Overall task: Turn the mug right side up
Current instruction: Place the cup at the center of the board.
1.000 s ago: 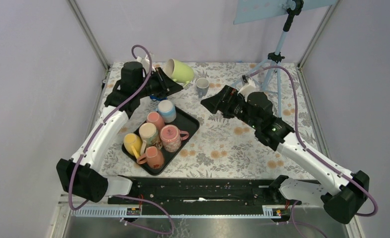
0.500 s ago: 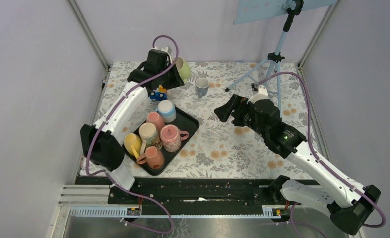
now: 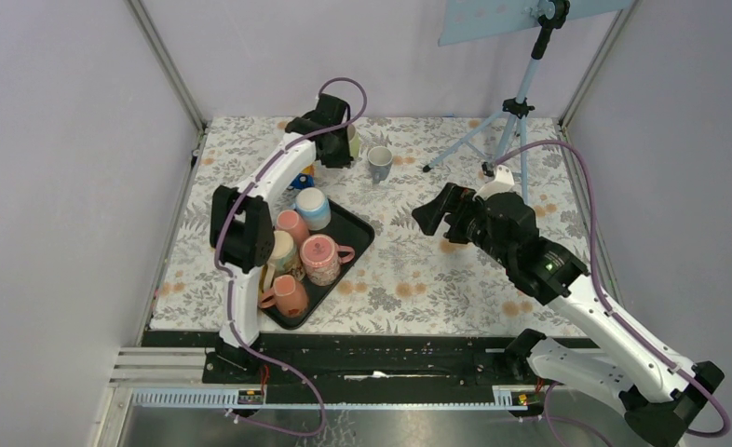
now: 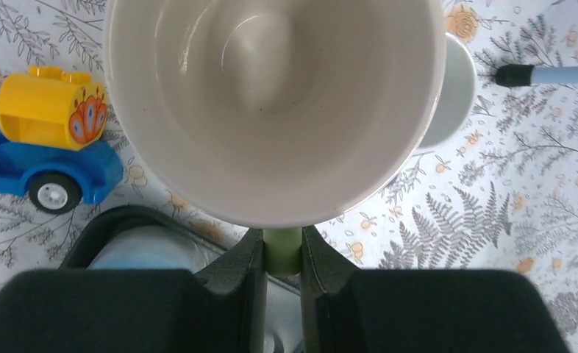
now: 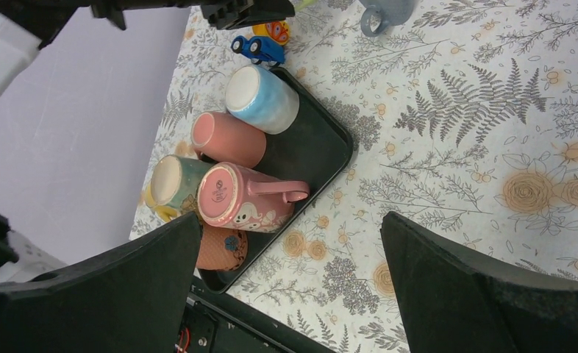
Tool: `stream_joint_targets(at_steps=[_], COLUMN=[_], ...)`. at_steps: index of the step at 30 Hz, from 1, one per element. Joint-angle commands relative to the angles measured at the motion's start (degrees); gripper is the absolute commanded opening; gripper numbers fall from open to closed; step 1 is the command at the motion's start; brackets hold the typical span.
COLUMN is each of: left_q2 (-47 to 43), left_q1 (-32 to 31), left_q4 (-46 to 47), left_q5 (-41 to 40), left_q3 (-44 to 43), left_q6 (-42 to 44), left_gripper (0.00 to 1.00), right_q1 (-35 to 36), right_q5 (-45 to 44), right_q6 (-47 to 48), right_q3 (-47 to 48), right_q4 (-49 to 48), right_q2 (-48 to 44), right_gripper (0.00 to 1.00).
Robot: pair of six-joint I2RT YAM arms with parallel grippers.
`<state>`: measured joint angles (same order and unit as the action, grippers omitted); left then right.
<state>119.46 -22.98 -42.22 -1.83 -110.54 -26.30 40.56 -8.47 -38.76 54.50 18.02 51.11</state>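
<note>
Over the far left part of the flowered table (image 3: 455,270), beyond the black tray (image 3: 358,244) of mugs standing upside down, the left gripper (image 4: 281,250) is clamped on the green handle of the mug (image 4: 271,95). The mug is pale green outside and glossy cream inside, with a wide round rim. Its mouth faces up at the wrist camera and its long axis stands near vertical (whether its base touches the table cannot be told). The right gripper (image 5: 290,250) hangs over mid-table, fingers spread wide, holding nothing. A small grey mug (image 3: 379,162) stands just beside the green one, and a blue and yellow toy car (image 4: 47,147) lies on the other side.
</note>
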Motion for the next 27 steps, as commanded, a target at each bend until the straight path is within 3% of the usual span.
stream_joint_targets(at_steps=[1,8,27], left_q2=[2.72,9.27,14.65], left_q1=[-0.04,0.05,0.39], left_q4=[2.79,1.10,-1.46], left_q5=[-2.48,-2.50,-1.80], left_q3=[-8.88,-14.26,-18.13], left_q6=[2.03,2.09,1.65], left_gripper=[0.00,0.00,0.00], right_q1=[0.36,0.29,0.27], right_q5=[-2.09,-1.98,-0.98], right_q6=[0.71,0.09,-0.34], right_q3=[0.28,-0.09,-0.65], right_q4=[0.39,0.53,-0.36], right_q2=[-1.53,-1.98,-1.06], right_gripper=[1.00,1.00,1.00])
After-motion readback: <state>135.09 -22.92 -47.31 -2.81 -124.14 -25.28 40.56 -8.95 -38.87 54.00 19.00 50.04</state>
